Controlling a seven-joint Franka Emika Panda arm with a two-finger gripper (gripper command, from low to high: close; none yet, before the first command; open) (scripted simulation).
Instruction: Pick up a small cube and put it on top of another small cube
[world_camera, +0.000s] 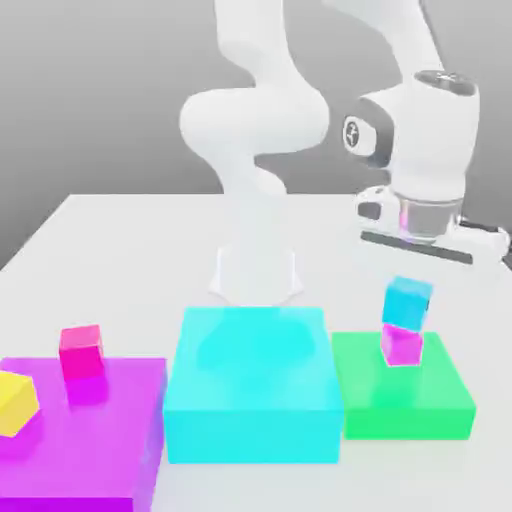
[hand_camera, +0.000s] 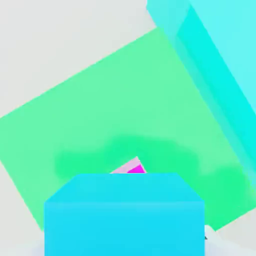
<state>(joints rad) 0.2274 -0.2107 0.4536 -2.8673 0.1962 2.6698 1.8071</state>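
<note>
The small light-blue cube (world_camera: 408, 300) sits on the small magenta cube (world_camera: 402, 345), slightly askew, right of center in the exterior view. Both rest on the green block (world_camera: 440, 395). The gripper (world_camera: 428, 240) is down at the stack, around the light-blue cube; I cannot tell how its fingers stand. A big cyan block (world_camera: 252, 400) stands beside, to the left.

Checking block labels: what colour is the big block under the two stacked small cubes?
Green; it shows best in the hand view.
</note>
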